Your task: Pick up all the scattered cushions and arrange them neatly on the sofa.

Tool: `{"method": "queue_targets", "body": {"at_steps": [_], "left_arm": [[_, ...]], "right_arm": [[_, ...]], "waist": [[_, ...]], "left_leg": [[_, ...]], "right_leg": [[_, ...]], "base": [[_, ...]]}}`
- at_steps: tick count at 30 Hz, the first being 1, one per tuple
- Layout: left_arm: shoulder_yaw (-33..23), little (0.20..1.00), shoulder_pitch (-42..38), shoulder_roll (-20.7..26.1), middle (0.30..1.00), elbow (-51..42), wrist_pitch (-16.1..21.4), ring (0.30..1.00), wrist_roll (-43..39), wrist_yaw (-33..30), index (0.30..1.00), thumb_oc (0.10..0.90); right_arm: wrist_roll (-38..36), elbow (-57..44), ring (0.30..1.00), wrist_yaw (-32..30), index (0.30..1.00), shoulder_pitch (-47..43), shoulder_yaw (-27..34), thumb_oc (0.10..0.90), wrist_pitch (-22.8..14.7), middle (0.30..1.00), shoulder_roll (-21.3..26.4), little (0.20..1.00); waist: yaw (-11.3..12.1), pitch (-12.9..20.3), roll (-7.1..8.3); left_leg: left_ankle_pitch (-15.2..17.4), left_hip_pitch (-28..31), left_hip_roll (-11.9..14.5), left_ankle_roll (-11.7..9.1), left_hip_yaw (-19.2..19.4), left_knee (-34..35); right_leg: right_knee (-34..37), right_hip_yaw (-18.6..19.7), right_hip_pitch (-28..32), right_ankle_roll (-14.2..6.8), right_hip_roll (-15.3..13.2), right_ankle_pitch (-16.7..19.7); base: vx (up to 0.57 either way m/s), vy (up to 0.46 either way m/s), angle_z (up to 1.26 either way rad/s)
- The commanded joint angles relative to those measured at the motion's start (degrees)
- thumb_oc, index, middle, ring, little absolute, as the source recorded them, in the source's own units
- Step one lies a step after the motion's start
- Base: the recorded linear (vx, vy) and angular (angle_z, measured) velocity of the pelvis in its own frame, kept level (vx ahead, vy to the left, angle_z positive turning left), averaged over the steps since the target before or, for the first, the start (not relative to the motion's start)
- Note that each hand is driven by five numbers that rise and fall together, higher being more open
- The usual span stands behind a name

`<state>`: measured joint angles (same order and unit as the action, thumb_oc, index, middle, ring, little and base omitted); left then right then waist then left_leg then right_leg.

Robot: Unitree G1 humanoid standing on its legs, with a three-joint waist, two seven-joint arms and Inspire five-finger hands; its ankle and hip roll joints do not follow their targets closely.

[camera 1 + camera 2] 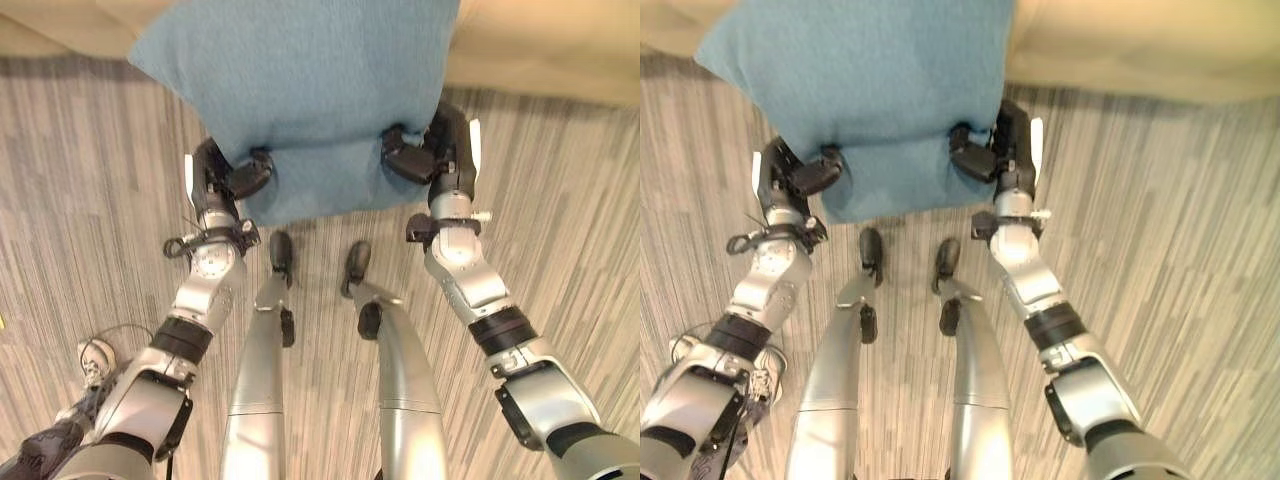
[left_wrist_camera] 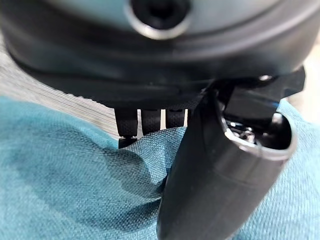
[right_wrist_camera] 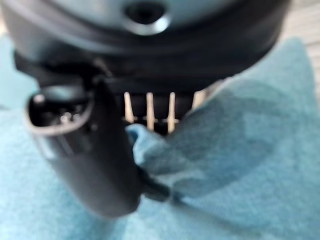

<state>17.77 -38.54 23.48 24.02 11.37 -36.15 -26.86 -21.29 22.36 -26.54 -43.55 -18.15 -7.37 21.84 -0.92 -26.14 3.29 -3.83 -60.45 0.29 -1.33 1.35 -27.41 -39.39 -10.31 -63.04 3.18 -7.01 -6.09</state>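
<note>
Both hands, left hand (image 1: 232, 178) and right hand (image 1: 428, 152), pinch the blue cushion (image 1: 300, 90) at centre frame; the robot should keep them level and carry it over the sofa (image 1: 560, 50) along the top edge.

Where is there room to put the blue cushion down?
The beige sofa shows bare seat to the right of the blue cushion, and a small strip to its left. The striped carpet is bare on both sides. The left hand and right hand grip the cushion.

The way ahead is blocked by the blue cushion (image 1: 300, 90), held against the sofa (image 1: 540, 45); open striped floor (image 1: 80, 200) is left on both sides.
</note>
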Motion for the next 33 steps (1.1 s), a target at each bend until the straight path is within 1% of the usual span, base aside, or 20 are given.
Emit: {"method": "queue_targets", "body": {"at_steps": [1,2,3,4,5,6,10,11,12,15,16,18,23,24,25,27,29,31,32,33], "left_arm": [[4.37,0.3,1.16,-5.5,0.3,-7.94,5.97,0.3,5.13,6.75,0.3,0.4],[3.77,0.3,5.48,-5.56,0.3,-10.24,5.84,0.3,5.59,8.09,0.3,0.4],[3.79,0.3,5.72,-5.57,0.3,-10.37,5.79,0.3,5.61,8.08,0.3,0.4],[3.23,0.3,9.27,-5.95,0.3,-11.98,6.02,0.3,5.12,9.07,0.3,0.4],[2.99,0.3,11.73,-6.37,0.3,-13.62,5.93,0.3,4.74,10.24,0.3,0.4],[3.0,0.3,11.85,-6.38,0.3,-13.69,5.9,0.3,4.75,10.23,0.3,0.4],[0.7,0.3,20.04,-6.16,0.3,-17.31,5.43,0.3,4.78,12.62,0.3,0.4],[-0.31,0.3,23.93,-5.61,0.3,-18.57,4.96,0.3,4.15,14.05,0.3,0.4],[-0.31,0.3,23.96,-5.61,0.3,-18.61,4.94,0.3,4.15,14.05,0.3,0.4],[-3.17,0.3,31.1,-4.78,0.3,-19.59,3.93,0.3,4.06,16.41,0.3,0.4],[-3.17,0.3,31.11,-4.78,0.3,-19.61,3.91,0.3,4.06,16.41,0.3,0.4],[-4.34,0.3,35.02,-4.9,0.3,-18.61,2.94,0.3,4.07,17.84,0.3,0.4],[-5.58,0.3,38.45,-5.07,0.3,-17.61,1.96,0.3,4.16,19.01,0.3,0.4],[-5.58,0.3,38.49,-5.07,0.3,-17.64,1.94,0.3,4.16,19.0,0.3,0.4],[-5.31,0.3,39.44,-5.78,0.3,-17.49,1.54,0.3,4.28,19.74,0.3,0.4],[-5.15,0.3,39.48,-5.99,0.3,-17.67,1.45,0.3,4.08,20.08,0.3,0.4],[-4.68,0.3,38.94,-6.34,0.3,-17.85,1.54,0.3,3.86,20.36,0.3,0.4],[-4.72,0.3,39.29,-6.39,0.3,-18.02,1.33,0.3,4.05,20.95,0.3,0.4],[-4.73,0.3,39.27,-6.38,0.3,-18.02,1.32,0.3,4.05,20.95,0.3,0.4],[-4.62,0.3,39.69,-6.57,0.3,-18.39,1.25,0.3,3.73,21.81,0.3,0.4]], "right_arm": [[-0.66,-12.02,0.3,6.75,0.3,-0.28,-3.24,0.4,-10.41,0.3,-6.33,0.3],[-0.35,-14.53,0.3,8.21,0.3,4.84,-2.97,0.4,-10.17,0.3,-5.92,0.3],[-0.31,-14.71,0.3,8.22,0.3,5.1,-2.99,0.4,-10.1,0.3,-5.92,0.3],[-1.83,-16.5,0.3,10.43,0.3,10.16,-2.41,0.4,-10.11,0.3,-6.15,0.3],[-1.38,-17.86,0.3,11.13,0.3,13.69,-2.17,0.4,-9.83,0.3,-5.79,0.3],[-1.36,-17.95,0.3,11.13,0.3,13.82,-2.17,0.4,-9.79,0.3,-5.78,0.3],[-2.34,-20.42,0.3,14.81,0.3,22.8,-0.69,0.4,-9.06,0.3,-5.66,0.3],[-2.08,-21.41,0.3,16.52,0.3,26.25,0.04,0.4,-8.38,0.3,-4.45,0.3],[-2.08,-21.44,0.3,16.52,0.3,26.28,0.05,0.4,-8.36,0.3,-4.44,0.3],[3.72,-23.07,0.3,18.5,0.3,30.86,1.74,0.4,-6.24,0.3,-1.27,0.3],[3.73,-23.1,0.3,18.5,0.3,30.88,1.75,0.4,-6.22,0.3,-1.26,0.3],[5.36,-23.3,0.3,19.43,0.3,33.73,3.11,0.4,-5.51,0.3,-1.09,0.3],[6.4,-23.52,0.3,19.97,0.3,35.99,4.68,0.4,-4.96,0.3,-1.16,0.3],[6.4,-23.54,0.3,19.98,0.3,36.03,4.68,0.4,-4.94,0.3,-1.16,0.3],[6.61,-24.08,0.3,20.13,0.3,37.31,5.5,0.4,-5.34,0.3,-1.0,0.3],[7.0,-24.62,0.3,19.9,0.3,38.47,6.42,0.4,-5.14,0.3,-0.33,0.3],[6.8,-24.65,0.3,19.54,0.3,38.88,6.93,0.4,-5.16,0.3,0.22,0.3],[6.45,-24.87,0.3,19.8,0.3,39.27,6.82,0.4,-5.15,0.3,0.15,0.3],[6.44,-24.86,0.3,19.8,0.3,39.24,6.82,0.4,-5.15,0.3,0.14,0.3],[6.44,-25.51,0.3,20.08,0.3,39.98,7.0,0.4,-5.25,0.3,0.4,0.3]], "waist": [[-0.9,5.73,-3.3],[-0.99,6.56,-3.19],[-0.98,6.42,-3.21],[-0.89,7.02,-3.32],[-0.93,7.28,-3.39],[-0.93,7.09,-3.39],[-1.14,9.28,-3.03],[-1.2,10.8,-2.93],[-1.21,10.85,-3.01],[-1.09,13.8,-2.78],[-1.1,13.89,-2.86],[-1.11,16.02,-2.39],[-0.64,18.11,-2.44],[-0.6,18.12,-2.44],[-0.17,19.07,-2.31],[-0.12,19.09,-2.32],[-0.91,18.56,-1.75],[-1.75,18.28,-0.56],[-1.82,18.44,-0.61],[-2.56,18.2,0.34]], "left_leg": [[1.52,3.7,1.23,-3.32,-3.32,5.29],[1.53,9.08,1.5,-3.44,-3.03,7.09],[1.49,9.51,1.52,-3.45,-3.04,7.27],[-0.51,15.13,1.97,-3.37,-2.63,9.76],[-0.46,18.56,1.96,-3.33,-2.37,11.08],[-0.5,18.93,1.97,-3.34,-2.37,11.23],[-0.54,30.27,2.19,-3.43,-1.91,15.01],[-0.59,35.21,1.98,-3.23,-1.36,17.14],[-0.85,35.23,2.03,-3.22,-1.41,17.39],[-1.31,42.54,1.69,-3.21,-1.75,21.55],[-1.53,42.45,1.73,-3.2,-1.8,21.71],[-1.54,46.46,1.36,-2.79,-2.53,24.52],[-3.5,48.08,0.82,-3.24,-3.86,27.28],[-3.52,48.13,0.84,-3.25,-3.82,27.32],[-5.01,46.52,0.1,-4.09,-4.78,28.1],[-5.92,44.34,-0.23,-5.03,-4.89,26.78],[-4.46,41.39,-0.44,-3.8,-1.84,23.14],[0.12,41.65,-0.01,-1.92,1.41,18.57],[-0.01,41.36,0.0,-1.92,1.34,18.54],[4.11,42.33,0.91,-1.18,3.65,14.48]], "right_leg": [[6.08,2.29,7.62,-5.18,3.14,-4.83],[8.63,1.58,13.22,-5.11,3.24,-4.83],[8.85,1.55,13.68,-5.11,3.29,-4.78],[12.41,0.38,19.55,-4.89,3.17,-2.59],[13.66,0.12,22.98,-4.97,3.36,-2.61],[13.81,0.11,23.35,-4.97,3.39,-2.58],[19.01,-0.29,35.55,-5.37,3.67,-2.07],[21.62,-0.06,40.65,-5.59,4.12,-1.71],[21.95,-0.13,40.71,-5.59,4.2,-1.41],[25.74,0.68,48.01,-6.44,4.78,-0.84],[25.99,0.62,47.98,-6.44,4.84,-0.57],[28.57,3.05,52.26,-7.01,6.12,-0.4],[32.96,9.42,55.66,-6.17,9.66,0.57],[33.03,9.46,55.7,-6.16,9.68,0.61],[37.45,10.44,57.81,-5.36,10.25,1.47],[39.22,9.23,58.33,-5.28,10.4,1.84],[39.51,7.29,57.14,-5.51,9.18,2.83],[38.81,5.04,55.87,-6.06,7.5,3.84],[38.85,4.97,55.64,-6.05,7.53,3.98],[38.95,2.28,55.21,-6.28,5.82,4.65]], "base": [[0.04,-0.004,0.04],[0.04,-0.004,0.02],[0.0,0.018,-0.05],[0.0,0.026,-0.05],[0.0,0.027,-0.05],[0.07,0.006,0.01],[0.12,0.025,0.01],[0.13,0.029,-0.02],[0.17,0.044,-0.06],[0.09,0.025,-0.01],[0.12,0.011,-0.04],[0.12,-0.046,-0.04],[0.02,-0.063,0.2],[-0.1,-0.106,0.41],[-0.1,-0.106,0.39],[-0.16,-0.1,0.79],[-0.22,-0.035,1.27],[-0.17,-0.011,1.07],[-0.16,-0.023,0.7],[-0.13,-0.02,0.52]]}}
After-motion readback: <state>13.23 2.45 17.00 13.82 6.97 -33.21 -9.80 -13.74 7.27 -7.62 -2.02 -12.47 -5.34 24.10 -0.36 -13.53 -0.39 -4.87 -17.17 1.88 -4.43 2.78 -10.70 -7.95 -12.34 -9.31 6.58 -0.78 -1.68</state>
